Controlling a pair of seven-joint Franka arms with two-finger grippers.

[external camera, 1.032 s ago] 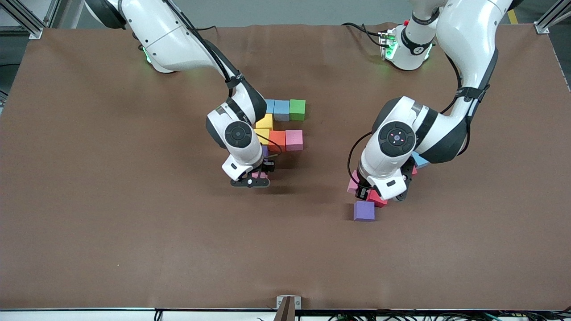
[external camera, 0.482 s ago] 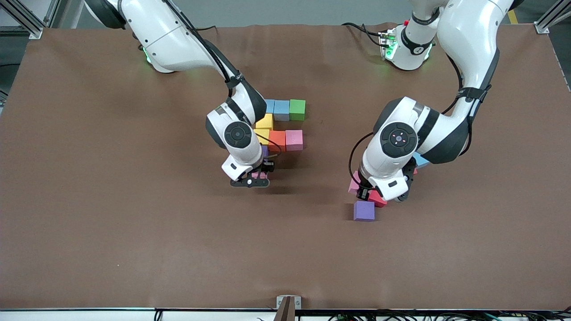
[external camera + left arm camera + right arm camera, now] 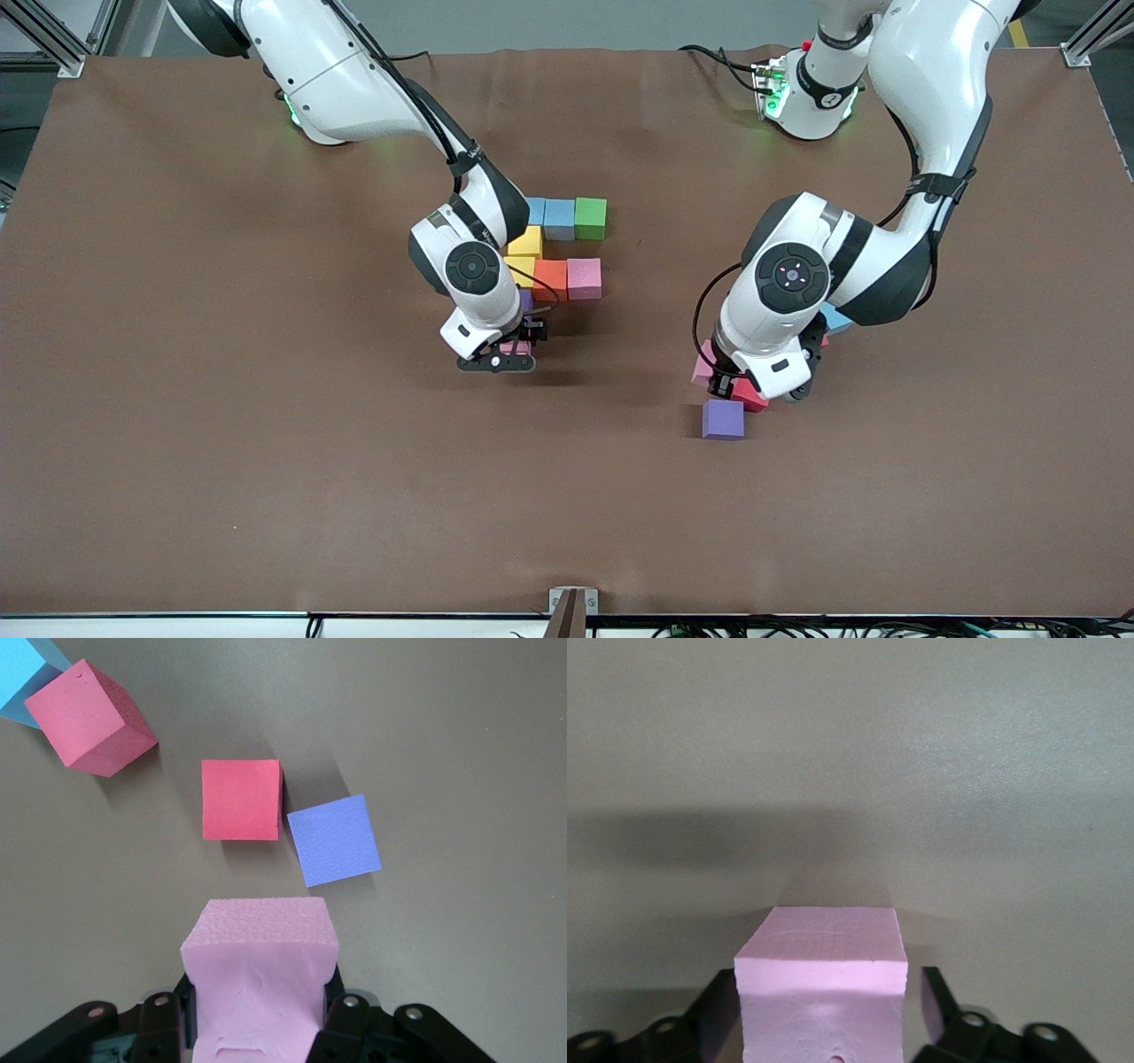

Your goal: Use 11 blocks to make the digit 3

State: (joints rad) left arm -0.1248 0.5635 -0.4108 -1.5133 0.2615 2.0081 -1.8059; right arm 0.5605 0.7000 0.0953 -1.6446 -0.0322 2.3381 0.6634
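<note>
Left gripper: I see it pinching a pink block over the table near a purple block.
Right gripper: spread around another pink cube, by the digit's yellow blocks.

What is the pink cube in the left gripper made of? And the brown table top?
The pink cube held by the left gripper looks like soft matte foam: its surface is grainy and it bulges where it is squeezed. The brown table cover seems to be a dull cloth or mat, faintly rippled near the robots' bases.

Eight touching blocks form a cluster; loose cubes lie toward the left arm's end.
</note>
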